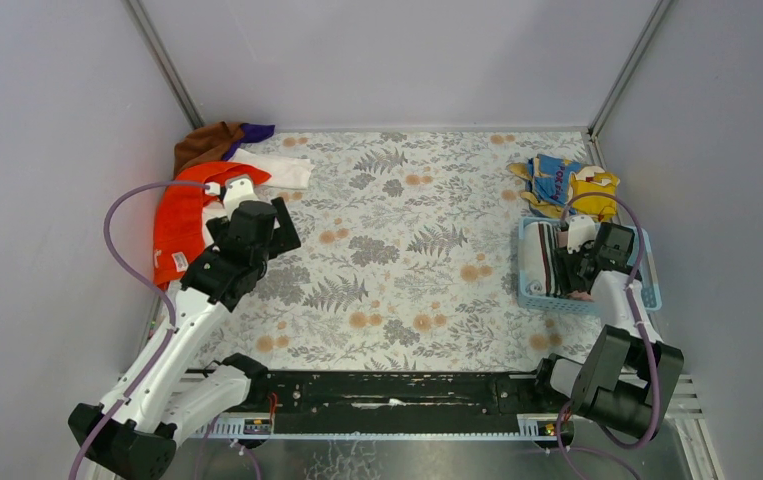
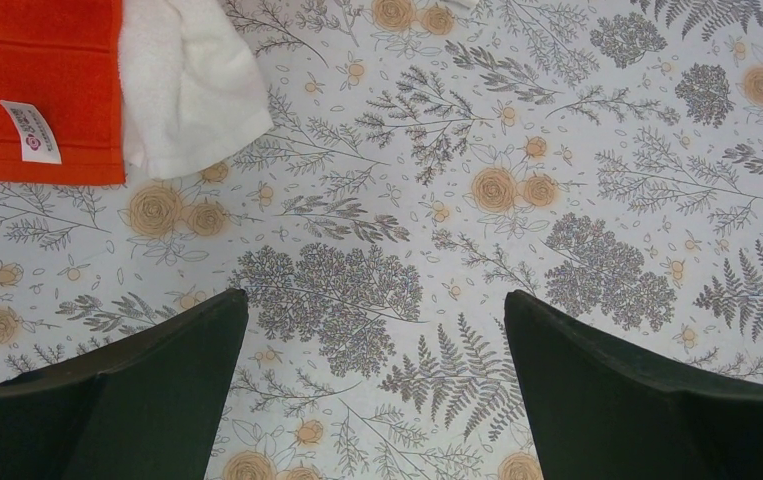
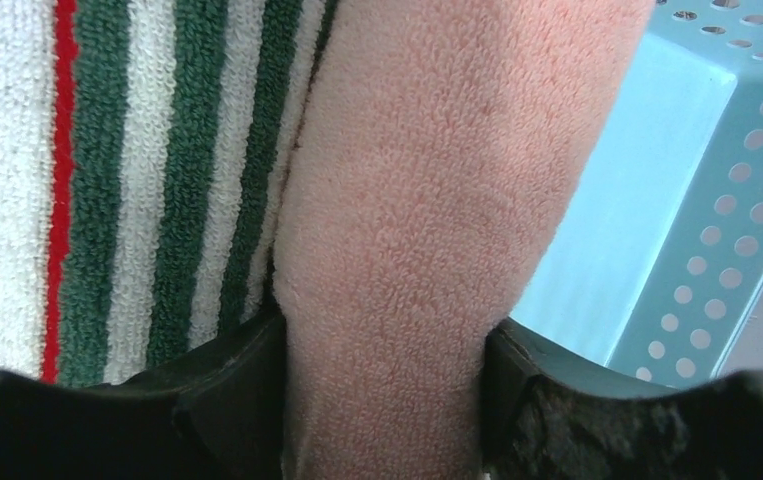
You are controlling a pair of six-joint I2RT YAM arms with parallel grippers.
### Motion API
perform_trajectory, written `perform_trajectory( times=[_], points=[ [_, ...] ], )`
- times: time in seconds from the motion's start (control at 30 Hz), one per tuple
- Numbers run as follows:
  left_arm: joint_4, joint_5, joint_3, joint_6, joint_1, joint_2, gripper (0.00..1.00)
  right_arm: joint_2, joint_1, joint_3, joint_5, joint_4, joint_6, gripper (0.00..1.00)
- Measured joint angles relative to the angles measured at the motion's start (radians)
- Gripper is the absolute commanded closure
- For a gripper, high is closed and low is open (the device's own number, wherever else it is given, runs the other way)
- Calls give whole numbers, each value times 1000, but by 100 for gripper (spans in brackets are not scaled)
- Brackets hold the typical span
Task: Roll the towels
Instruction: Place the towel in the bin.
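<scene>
A rolled pink towel [image 3: 427, 200] stands between my right gripper's [image 3: 385, 350] two fingers, which press on both of its sides. It lies inside the blue basket [image 3: 697, 200] against a rolled striped towel [image 3: 157, 180]. From above, the right gripper [image 1: 564, 265] reaches down into the basket [image 1: 649, 292] beside the striped towel [image 1: 535, 262]. My left gripper [image 2: 375, 300] hangs wide open over the bare flowered cloth, holding nothing. The orange towel [image 2: 47, 80] and white towel [image 2: 187, 90] lie just beyond it at the left.
At the far left lie the orange [image 1: 182, 225], white [image 1: 279, 168], brown [image 1: 207, 143] and purple [image 1: 255, 131] towels in a loose heap by the wall. Blue and yellow cloth items [image 1: 562, 183] sit behind the basket. Grey walls close in three sides.
</scene>
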Motion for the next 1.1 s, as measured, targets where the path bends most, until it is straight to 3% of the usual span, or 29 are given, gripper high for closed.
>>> perform_trajectory(
  times=[0.37,0.53,0.63,0.77,1.1],
  points=[
    [0,7,-3,0,6,0,0,-16,0,72,-18,-104,-52,26],
    [1,8,-3,0,6,-1,0,-41,0,91,-40,-133,-69,27],
    [2,8,-4,0,6,-5,0,-40,0,89,-43,-136,-69,32],
    [3,8,-6,0,6,-7,0,-25,0,71,-43,-114,-66,54],
    [3,9,-6,0,13,-5,0,103,0,47,-95,13,-21,52]
  ],
)
